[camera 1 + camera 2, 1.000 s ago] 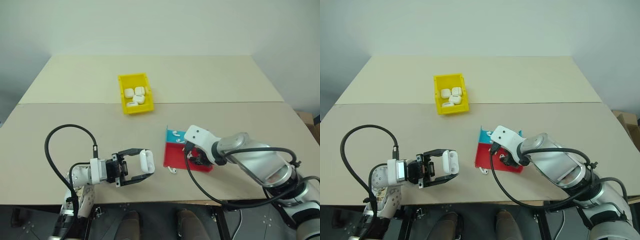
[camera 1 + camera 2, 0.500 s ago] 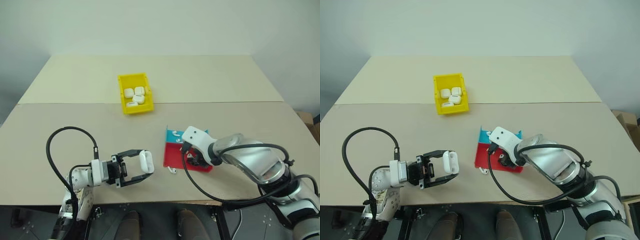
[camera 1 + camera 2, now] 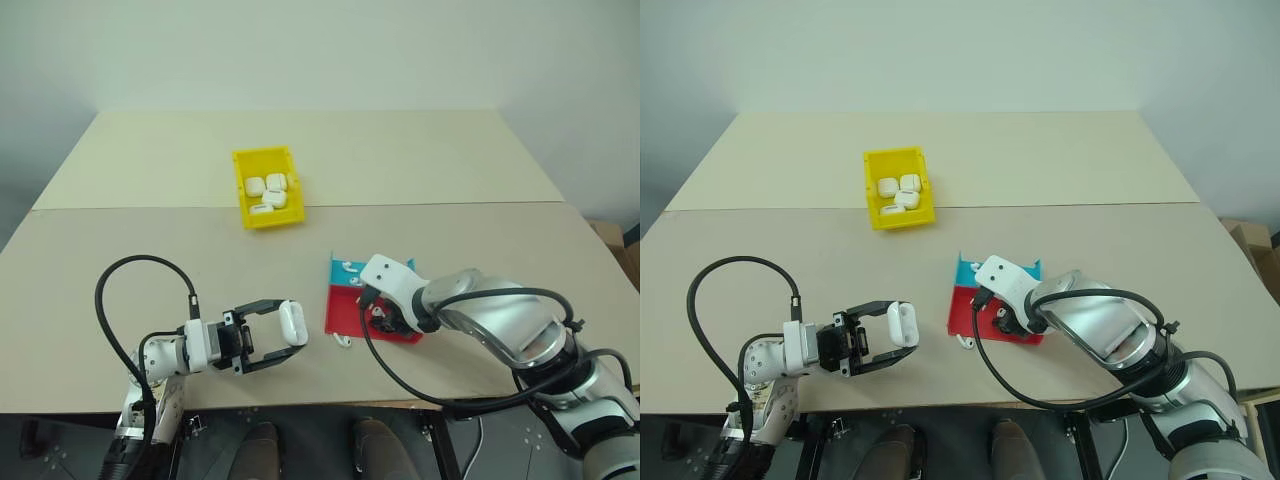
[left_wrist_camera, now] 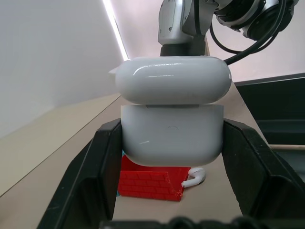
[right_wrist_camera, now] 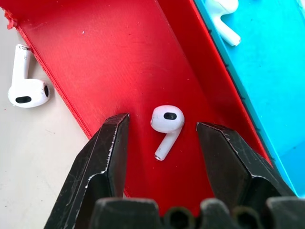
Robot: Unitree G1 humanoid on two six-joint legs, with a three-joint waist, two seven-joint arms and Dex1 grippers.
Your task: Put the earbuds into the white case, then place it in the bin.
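The left gripper (image 3: 285, 342) pinches the white case (image 3: 292, 322) near the table's near-left edge; the right gripper (image 5: 162, 138) stands spread over the red tray (image 5: 119, 71), one earbud (image 5: 167, 121) lying between its fingers, untouched; the yellow bin (image 3: 266, 187) sits far off.

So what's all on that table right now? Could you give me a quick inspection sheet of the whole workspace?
Surface: tan table, seam across it.
Job's things: white case in left end effector; one earbud on the tray's red part, one on the table beside it, more on the blue part; yellow bin holds several white cases.
Clutter: red-and-blue tray.
End effectors: left shut on case; right end effector open, straddling the earbud on the red part.
Cables: black cable loops from left arm.
Surroundings: plain wall.
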